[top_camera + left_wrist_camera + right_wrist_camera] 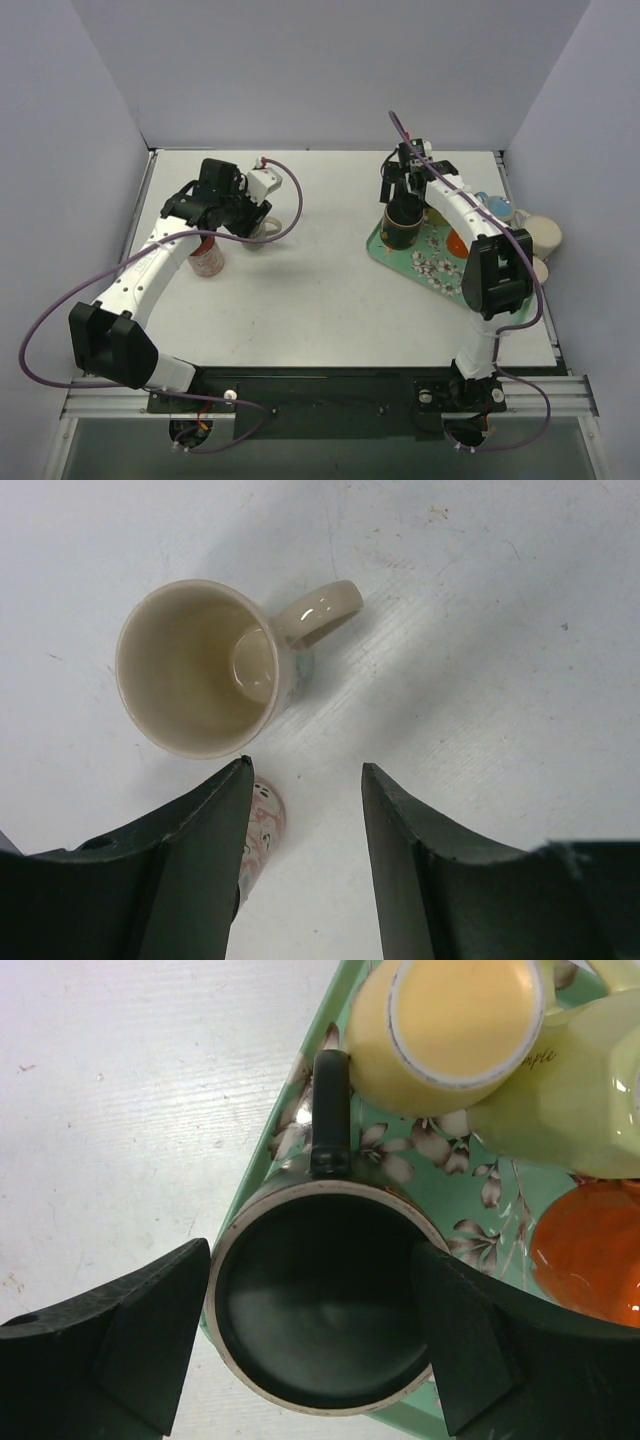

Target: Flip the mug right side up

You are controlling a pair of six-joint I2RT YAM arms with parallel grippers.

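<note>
A dark mug (320,1300) with a pale ring stands on the near-left corner of a green flowered tray (480,1230), handle pointing away. Its dark top face looks shallow, like a base, but I cannot tell for sure. My right gripper (310,1252) is open, with one finger on each side of the mug's top. In the top view the gripper (405,195) hangs right over the mug (404,222). My left gripper (305,764) is open and empty above the table, just short of a cream mug (195,665) that stands mouth up.
The tray (425,268) also holds a yellow cup (450,1020), a pale green mug (590,1090) and an orange piece (590,1250). Cream cups (545,235) stand off the tray at the right edge. A pink patterned cup (207,260) stands beside the left gripper.
</note>
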